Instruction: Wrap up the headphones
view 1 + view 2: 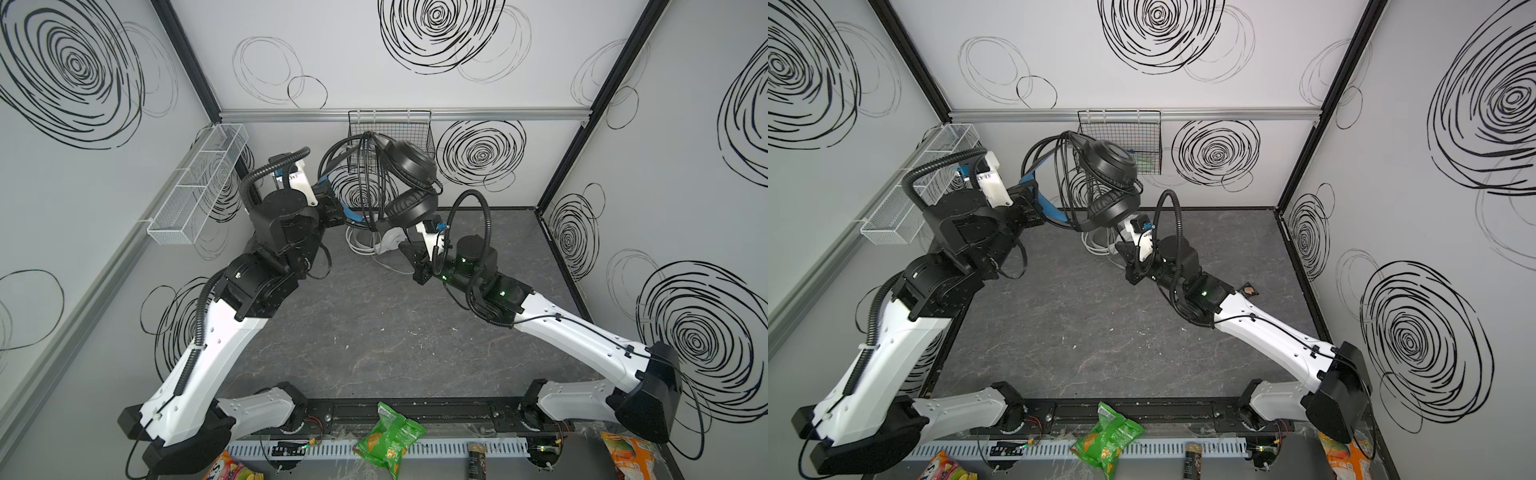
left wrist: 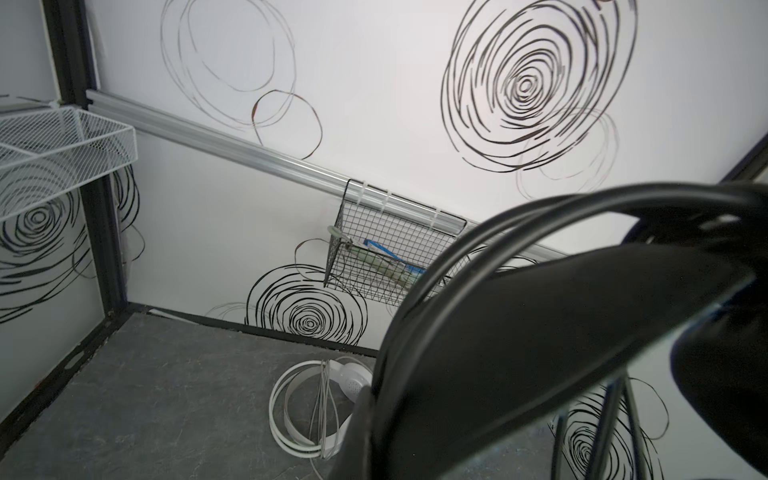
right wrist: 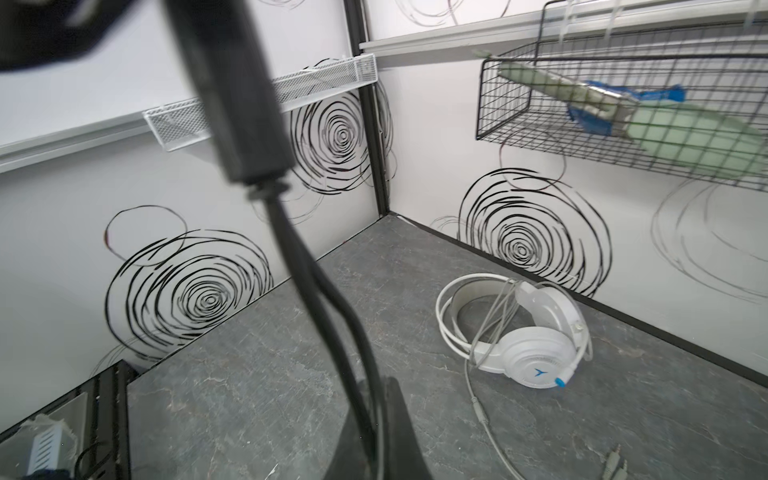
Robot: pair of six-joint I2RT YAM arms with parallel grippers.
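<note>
The black headphones (image 1: 411,166) (image 1: 1111,164) hang in the air near the back wall, ear cups stacked, with black cable (image 1: 368,183) looped over the band in several strands. My left gripper (image 1: 337,208) (image 1: 1034,203) (image 2: 395,449) is shut on their blue-lined headband (image 2: 519,332). My right gripper (image 1: 402,248) (image 1: 1120,248) (image 3: 374,440), below the cups, is shut on the black cable (image 3: 316,282), which rises to an inline control box (image 3: 237,104). The white headphones (image 1: 390,241) (image 3: 528,336) (image 2: 316,403) lie on the table beneath, their cable wound round the band.
A black wire basket (image 1: 390,137) with a pale green long-handled tool and a blue item in it hangs on the back wall. A white mesh basket (image 1: 199,183) is fixed to the left wall. Snack bags (image 1: 388,440) lie along the front rail. The white cable's plugs (image 3: 611,461) trail on the grey tabletop (image 1: 374,332).
</note>
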